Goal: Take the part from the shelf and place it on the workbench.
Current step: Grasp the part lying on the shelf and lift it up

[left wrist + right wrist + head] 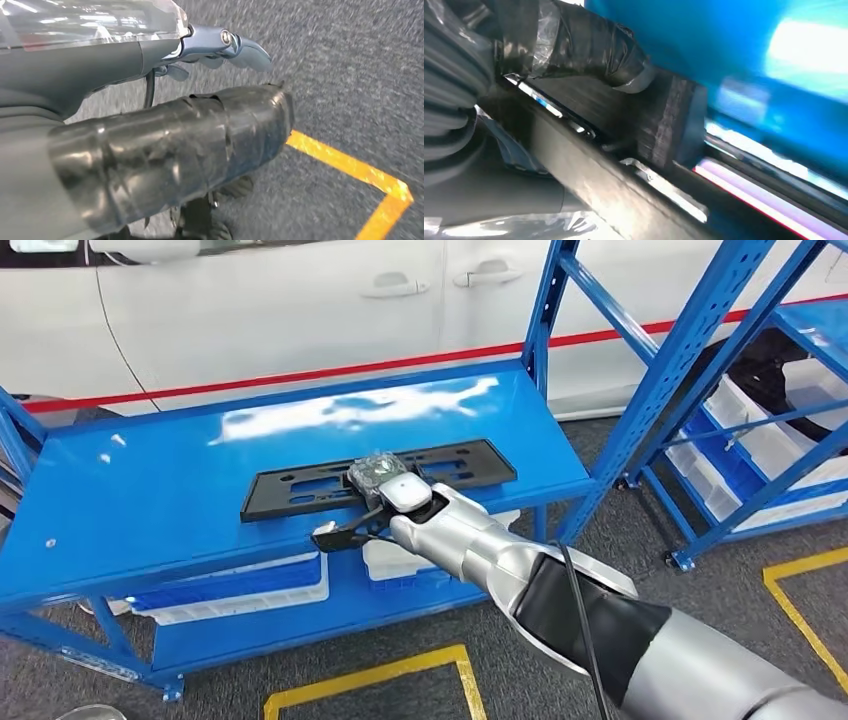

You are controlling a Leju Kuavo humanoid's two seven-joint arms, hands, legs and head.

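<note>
Head view puts the part (pixel 380 477), a long flat black plate with cut-out slots, flat on the blue shelf (pixel 160 490), lengthwise across it and nearer the front edge than the back. The right hand (pixel 385 480) sits over the plate's middle, with the silver right arm (pixel 520 565) reaching in from the lower right. Seen from the right wrist, the taped thumb (pixel 574 50) lies pressed on the plate's dark top face (pixel 659 120) and the darker fingers seem to sit under its near edge, so I judge the hand to be gripping the part across its narrow width. A grip at the centre makes sense: a long thin piece held at one end would droop and twist, whereas a mid-span hold keeps it level as it leaves the surface.

The left hand (pixel 220 45) hangs over grey floor and a yellow floor line (pixel 350 165), holding nothing, its fingers loosely extended.

Around the shelf stand a lower tier with white and blue bins (pixel 240 590), a second blue shelf (pixel 760 440) at the right, and a white car (pixel 300 310) behind. With the plate resting on the shelf, the pick looks under way; lifting it away appears to be what comes next.
</note>
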